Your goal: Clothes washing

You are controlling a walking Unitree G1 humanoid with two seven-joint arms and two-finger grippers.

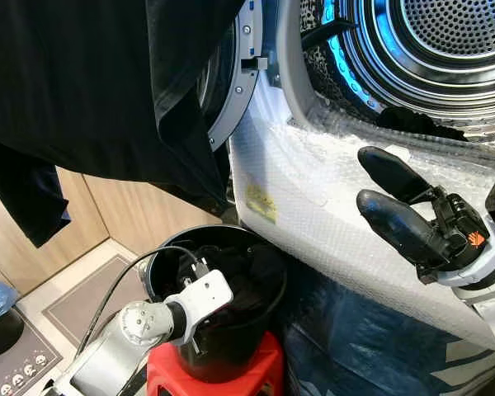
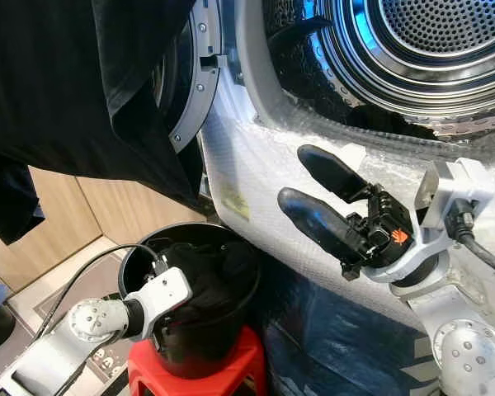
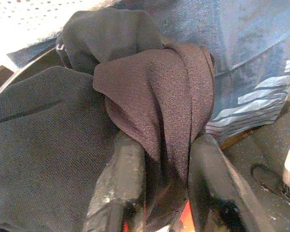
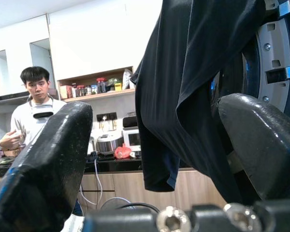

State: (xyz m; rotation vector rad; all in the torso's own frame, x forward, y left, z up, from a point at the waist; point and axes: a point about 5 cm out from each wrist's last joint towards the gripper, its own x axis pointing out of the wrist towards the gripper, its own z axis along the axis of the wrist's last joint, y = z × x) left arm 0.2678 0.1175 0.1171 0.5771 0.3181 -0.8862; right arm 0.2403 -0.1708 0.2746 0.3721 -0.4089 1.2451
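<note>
The left tool (image 1: 200,307) reaches into a black bucket (image 1: 268,309) on a red stool (image 1: 260,367), its fingers (image 3: 118,179) pinching a fold of dark clothing (image 3: 154,92). The right tool (image 2: 318,198) hovers spread and empty before the washer drum (image 1: 445,41). A thin pinch may slip, or the lift could tip the bucket off its perch.
</note>
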